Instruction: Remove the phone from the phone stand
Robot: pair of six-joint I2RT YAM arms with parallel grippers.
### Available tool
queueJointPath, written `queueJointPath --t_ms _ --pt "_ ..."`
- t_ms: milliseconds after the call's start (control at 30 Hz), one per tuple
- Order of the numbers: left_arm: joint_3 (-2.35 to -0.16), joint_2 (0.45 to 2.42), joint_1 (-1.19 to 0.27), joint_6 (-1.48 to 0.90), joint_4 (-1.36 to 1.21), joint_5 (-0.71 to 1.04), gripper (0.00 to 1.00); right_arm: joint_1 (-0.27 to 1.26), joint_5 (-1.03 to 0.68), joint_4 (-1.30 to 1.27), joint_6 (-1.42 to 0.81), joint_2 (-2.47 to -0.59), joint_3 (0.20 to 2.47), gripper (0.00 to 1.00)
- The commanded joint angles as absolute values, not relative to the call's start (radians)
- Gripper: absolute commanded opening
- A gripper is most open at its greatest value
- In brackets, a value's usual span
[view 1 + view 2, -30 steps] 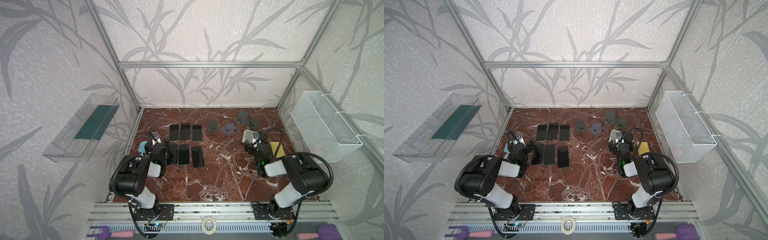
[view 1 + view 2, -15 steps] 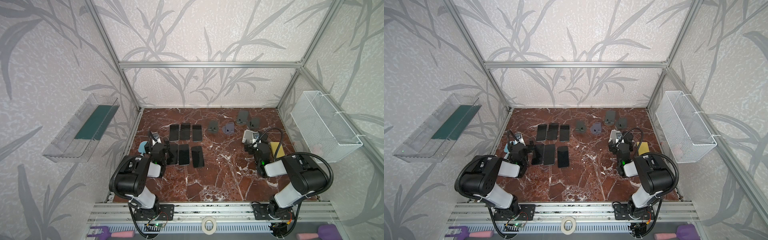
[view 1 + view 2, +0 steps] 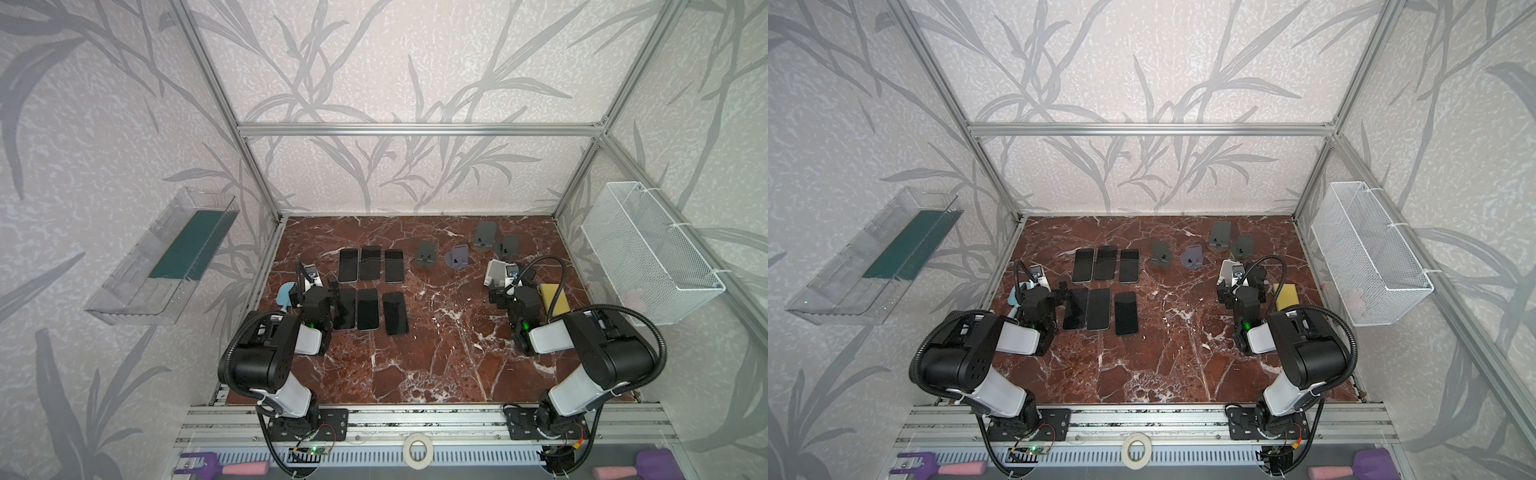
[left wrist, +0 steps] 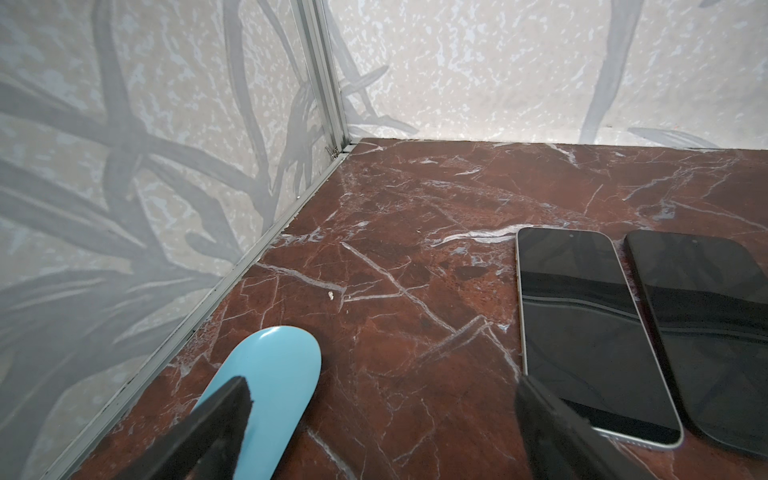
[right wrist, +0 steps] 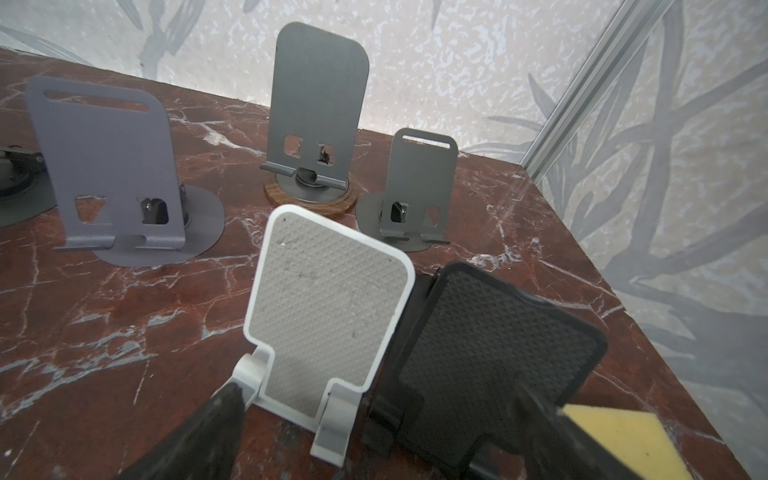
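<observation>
Nothing readable anywhere, honestly. The six flat black-glass phones lying on the red-brown marble tabletop all show dark, blank screens. The grey metal phone stands, the white plastic stand and the black plastic stand have plain faces with no lettering or logo I can make out.

glossy marble-look tabletop; glass-smooth phone; matt grey stand, perhaps metal

Both top views look steeply down over the whole marble table; each wrist camera skims close above it.
</observation>
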State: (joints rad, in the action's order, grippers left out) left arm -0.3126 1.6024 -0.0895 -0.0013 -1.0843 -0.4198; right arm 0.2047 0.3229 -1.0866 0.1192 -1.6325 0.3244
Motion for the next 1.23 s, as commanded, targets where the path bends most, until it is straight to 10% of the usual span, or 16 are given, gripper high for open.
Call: queueJointPath --t_ms 0,1200 --pt "-0.330 1.600 -0.084 0.001 -1.098 -0.421 0.99 0.202 0.329 -1.101 0.106 -1.612 0.337 0.99" --pt "-0.330 1.600 -0.083 0.001 -1.096 -0.421 0.99 0.190 0.309 -1.067 0.095 -1.606 0.349 0.99"
